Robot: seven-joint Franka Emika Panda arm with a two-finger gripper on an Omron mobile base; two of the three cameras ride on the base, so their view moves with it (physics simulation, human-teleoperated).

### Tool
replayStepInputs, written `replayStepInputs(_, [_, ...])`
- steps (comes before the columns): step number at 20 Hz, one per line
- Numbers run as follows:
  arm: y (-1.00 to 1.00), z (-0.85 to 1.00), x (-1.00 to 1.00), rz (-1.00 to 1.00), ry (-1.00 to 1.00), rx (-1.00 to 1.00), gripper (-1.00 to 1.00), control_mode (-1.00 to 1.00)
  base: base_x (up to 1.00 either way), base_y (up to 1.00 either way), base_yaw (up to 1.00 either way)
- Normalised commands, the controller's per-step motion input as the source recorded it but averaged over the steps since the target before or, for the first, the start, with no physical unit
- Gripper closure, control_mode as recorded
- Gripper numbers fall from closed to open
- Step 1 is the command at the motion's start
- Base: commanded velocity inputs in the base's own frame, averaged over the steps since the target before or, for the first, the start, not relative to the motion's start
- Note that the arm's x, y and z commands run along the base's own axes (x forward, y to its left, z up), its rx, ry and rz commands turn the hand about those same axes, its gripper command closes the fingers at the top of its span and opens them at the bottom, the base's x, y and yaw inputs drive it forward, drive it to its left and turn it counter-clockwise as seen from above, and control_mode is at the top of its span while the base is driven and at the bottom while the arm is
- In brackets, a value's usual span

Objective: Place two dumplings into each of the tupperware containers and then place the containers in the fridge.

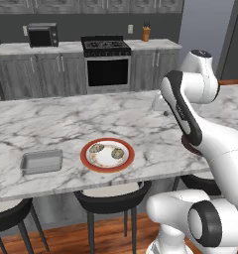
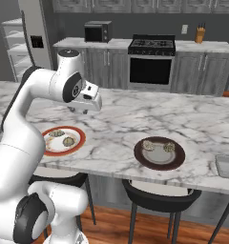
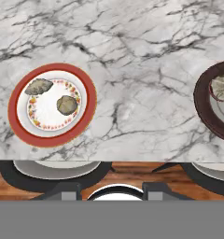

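Two dumplings [image 1: 96, 148] [image 1: 117, 154] lie on a red-rimmed plate [image 1: 84, 156] near the counter's front edge. Left of it sits one empty tupperware container [image 1: 41, 162]. A second tupperware container [image 2: 227, 166] is cut off by the right edge of the right base view. Two more dumplings [image 2: 148, 144] [image 2: 169, 147] rest on a dark brown plate [image 2: 138, 155]. My gripper [image 2: 85, 108] hangs open and empty above the counter, between the two plates and nearer the red one. From the hand, its tips [image 3: 111, 189] point down at the counter's front edge. The fridge [image 2: 33, 28] stands far left, pale shelves showing.
Dark bar stools [image 1: 111, 196] are tucked under the counter's front edge. The marble island [image 1: 66, 119] stretches wide behind the plates. Along the back wall stand an oven range [image 1: 107, 64], a microwave [image 1: 43, 34] and a knife block [image 1: 146, 32].
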Motion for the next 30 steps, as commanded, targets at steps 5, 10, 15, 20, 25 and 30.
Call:
replayStepInputs(5, [0.11,-0.08,0.00,0.17,0.00,0.00,-1.00,-1.00,0.00,0.00,0.00])
replayStepInputs(10, [0.56,-0.25,0.00,0.33,0.00,0.00,-1.00,-1.00,0.00,0.00,0.00])
replayStepInputs(15, [0.82,-0.40,0.00,0.28,0.01,0.00,-1.00,-1.00,0.00,0.00,0.00])
replayStepInputs(20, [0.78,-0.44,0.00,0.20,0.02,-0.04,-1.00,-1.00,0.00,0.00,0.00])
replayStepInputs(25, [0.39,-0.30,0.00,0.24,-0.01,-0.07,-1.00,-1.00,0.00,0.00,0.00])
replayStepInputs(30, [0.17,-0.16,0.18,0.25,-0.02,-0.02,-1.00,-1.00,0.00,0.00,0.00])
